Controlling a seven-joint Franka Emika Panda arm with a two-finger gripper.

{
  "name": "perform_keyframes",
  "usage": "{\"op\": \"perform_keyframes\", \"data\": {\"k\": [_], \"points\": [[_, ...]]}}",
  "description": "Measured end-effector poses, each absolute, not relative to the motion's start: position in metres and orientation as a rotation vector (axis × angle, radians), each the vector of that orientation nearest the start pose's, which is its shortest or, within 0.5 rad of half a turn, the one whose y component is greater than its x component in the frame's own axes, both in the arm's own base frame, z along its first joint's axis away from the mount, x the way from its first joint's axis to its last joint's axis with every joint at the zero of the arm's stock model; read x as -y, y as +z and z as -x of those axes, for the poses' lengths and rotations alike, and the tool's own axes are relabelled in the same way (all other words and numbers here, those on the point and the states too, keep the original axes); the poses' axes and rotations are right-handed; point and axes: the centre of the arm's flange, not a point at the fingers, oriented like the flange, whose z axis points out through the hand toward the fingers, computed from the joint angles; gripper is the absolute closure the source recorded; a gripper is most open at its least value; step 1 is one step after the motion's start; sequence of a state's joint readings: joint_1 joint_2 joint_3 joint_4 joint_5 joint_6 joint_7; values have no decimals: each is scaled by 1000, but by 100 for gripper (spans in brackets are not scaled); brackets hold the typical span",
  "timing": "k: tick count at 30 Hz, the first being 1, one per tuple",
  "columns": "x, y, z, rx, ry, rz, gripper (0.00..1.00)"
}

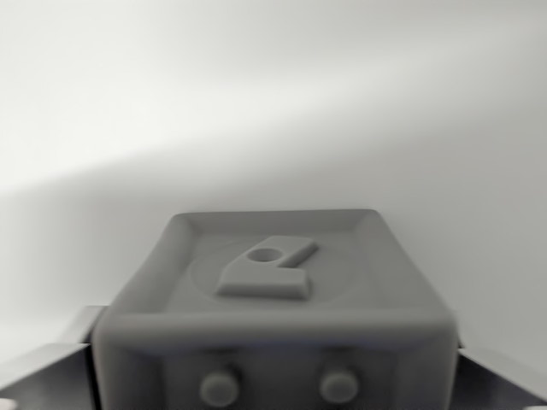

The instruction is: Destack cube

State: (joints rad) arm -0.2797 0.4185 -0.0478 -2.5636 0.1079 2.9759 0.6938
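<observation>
A grey cube (273, 316) fills the lower middle of the wrist view, seen close and slightly blurred. Its top face has a raised rim around a shallow round recess holding an embossed figure with a small hole, and two round studs show on its near side. Grey fingers (51, 376) flank it at both lower corners against a plain white bench (273, 102).

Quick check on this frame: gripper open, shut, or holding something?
Gripper: shut on the grey cube, with a finger pressed against each side of it at the bottom of the wrist view.
</observation>
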Motion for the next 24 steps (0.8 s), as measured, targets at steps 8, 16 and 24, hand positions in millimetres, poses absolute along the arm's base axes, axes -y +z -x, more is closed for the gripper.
{"op": "perform_keyframes", "data": {"k": [8,16,24], "points": [[149,115,-407,-1675,7,2661,0],[149,115,-407,-1675,7,2661,0],[149,115,-407,-1675,7,2661,0]]}}
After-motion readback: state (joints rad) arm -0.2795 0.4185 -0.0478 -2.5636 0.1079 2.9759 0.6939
